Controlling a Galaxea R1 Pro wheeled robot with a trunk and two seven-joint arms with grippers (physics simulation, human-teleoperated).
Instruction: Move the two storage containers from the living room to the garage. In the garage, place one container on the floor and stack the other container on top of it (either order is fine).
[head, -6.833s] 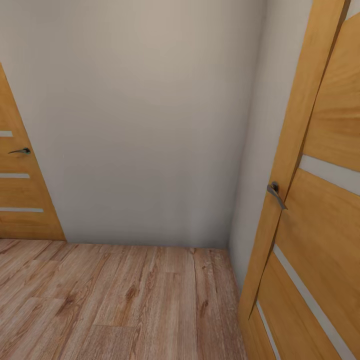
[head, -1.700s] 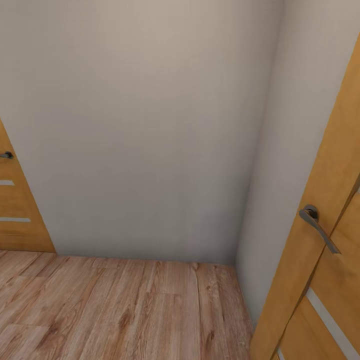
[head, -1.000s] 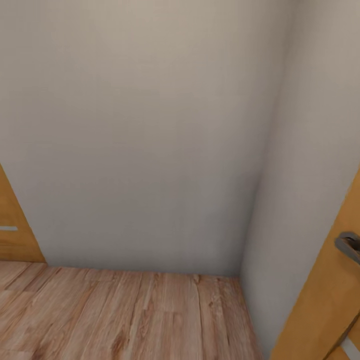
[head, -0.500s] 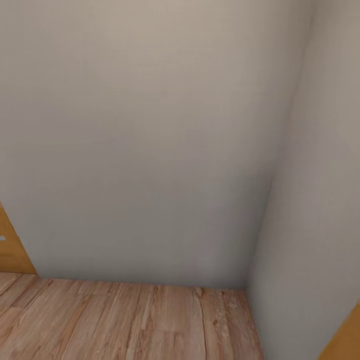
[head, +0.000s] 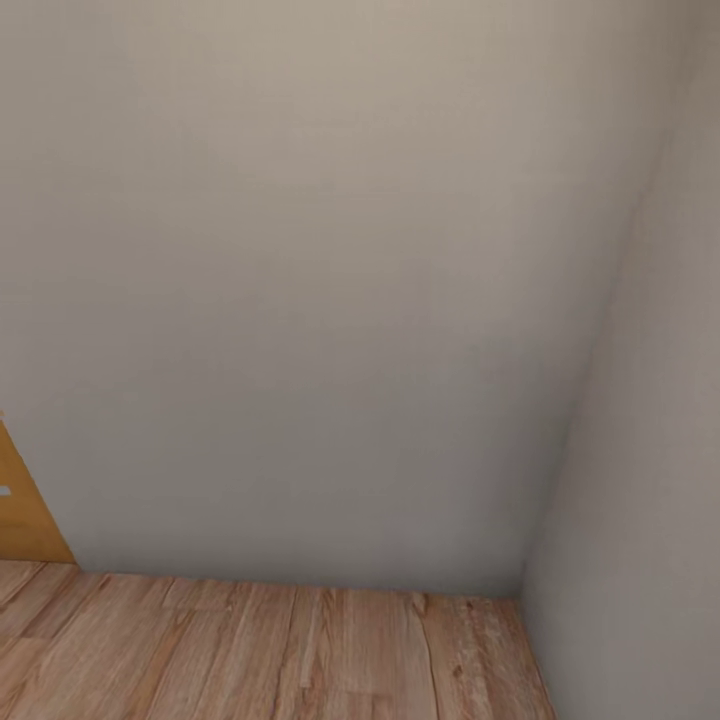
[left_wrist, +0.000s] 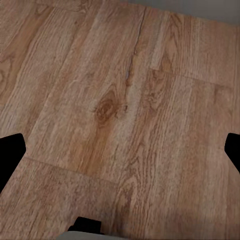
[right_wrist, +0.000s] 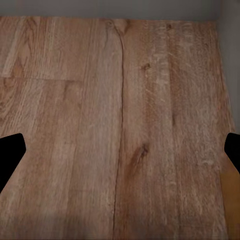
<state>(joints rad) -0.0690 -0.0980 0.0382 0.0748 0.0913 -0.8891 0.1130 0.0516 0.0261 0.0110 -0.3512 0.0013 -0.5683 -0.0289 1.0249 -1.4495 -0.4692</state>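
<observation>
The two storage containers are out of view. In the left wrist view my left gripper (left_wrist: 120, 152) is open over light wood planks, its dark fingertips (left_wrist: 10, 155) far apart with nothing between them. My right gripper (right_wrist: 120, 152) is open too, above the same plank floor, with nothing between its fingertips (right_wrist: 11, 150).
A plain pale wall (head: 300, 300) stands close ahead and meets a side wall (head: 650, 500) in a corner at the right. Light wood plank floor (head: 250, 650) runs along the bottom. A sliver of an orange wooden door (head: 20, 510) shows at the far left.
The camera has moved nearer to the wall corner and tilted. The right-hand door and its handle have slid out of the picture, and the left door has shrunk to a sliver.
</observation>
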